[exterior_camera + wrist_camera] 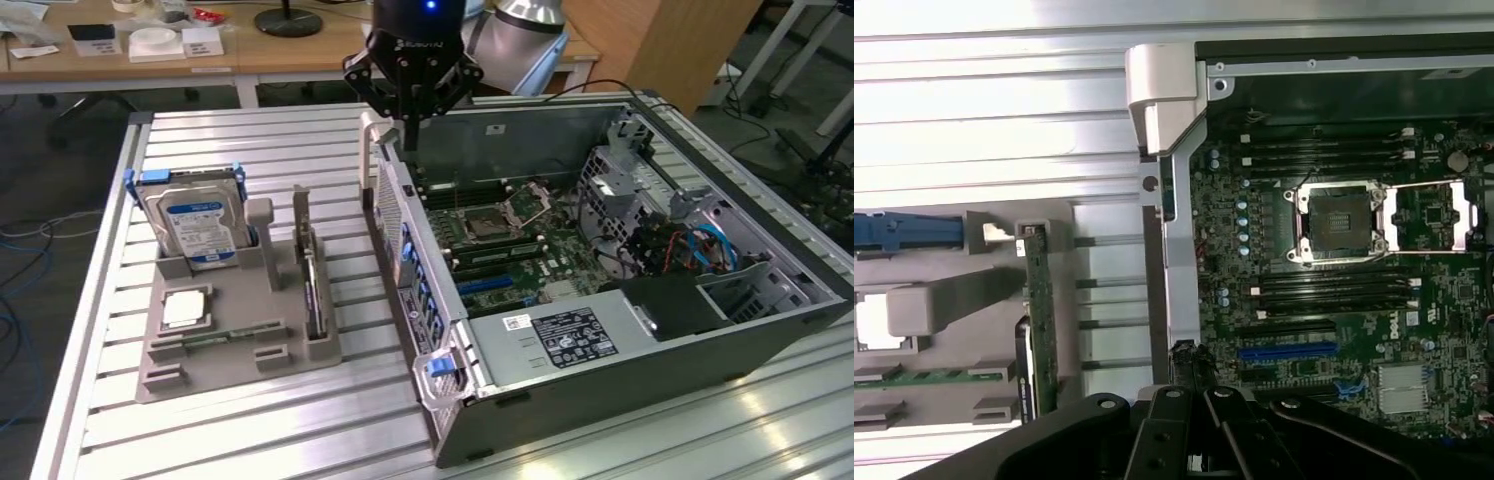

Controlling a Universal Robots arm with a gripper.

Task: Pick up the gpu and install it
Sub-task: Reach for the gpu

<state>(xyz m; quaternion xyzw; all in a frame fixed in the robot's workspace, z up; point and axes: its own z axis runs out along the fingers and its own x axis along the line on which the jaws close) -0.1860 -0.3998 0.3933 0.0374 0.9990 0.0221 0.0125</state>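
The gripper (411, 135) hangs clenched and empty above the left wall of the computer case (601, 400). The gpu (311, 290) stands on edge in the grey holder (200, 375), along its case-side edge.

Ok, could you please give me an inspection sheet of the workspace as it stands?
Surface: slatted metal table, bearing a grey tray and an open PC case.
Job's things: gpu upright in the tray, not held.
Clutter: hard drive, CPU and memory stick in the tray.
Grippers: gripper shut, nothing seen in it, above the case's wall nearest the tray.
Cables: blue and red cables inside the case.
Surroundings: desks behind.
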